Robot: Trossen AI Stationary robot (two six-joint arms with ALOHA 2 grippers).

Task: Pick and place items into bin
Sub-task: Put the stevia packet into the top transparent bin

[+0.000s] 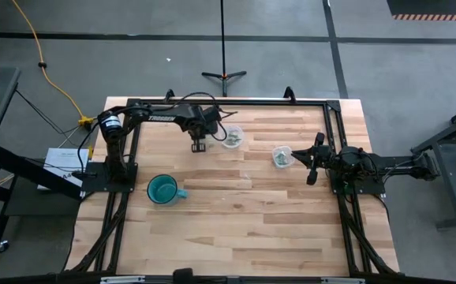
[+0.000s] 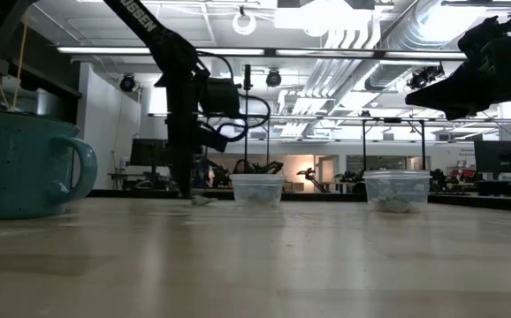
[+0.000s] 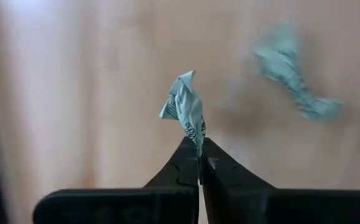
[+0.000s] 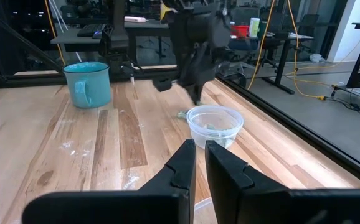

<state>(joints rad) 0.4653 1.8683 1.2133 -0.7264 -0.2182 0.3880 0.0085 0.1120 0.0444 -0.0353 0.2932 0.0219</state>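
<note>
1 item (image 3: 186,112) in left hand (image 3: 200,163)

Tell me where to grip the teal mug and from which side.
Likely the rim wall, from straight above: the teal mug stands upright, mouth open, so one finger fits inside and one outside. Pick the rim away from its handle, which juts towards the right arm's side. The left tool is shut on a crumpled piece.

We're seeing grey concrete floor (image 1: 417,71), a yellow cable (image 1: 50,75) upper left, bright ceiling lights (image 2: 317,13) overhead.
</note>
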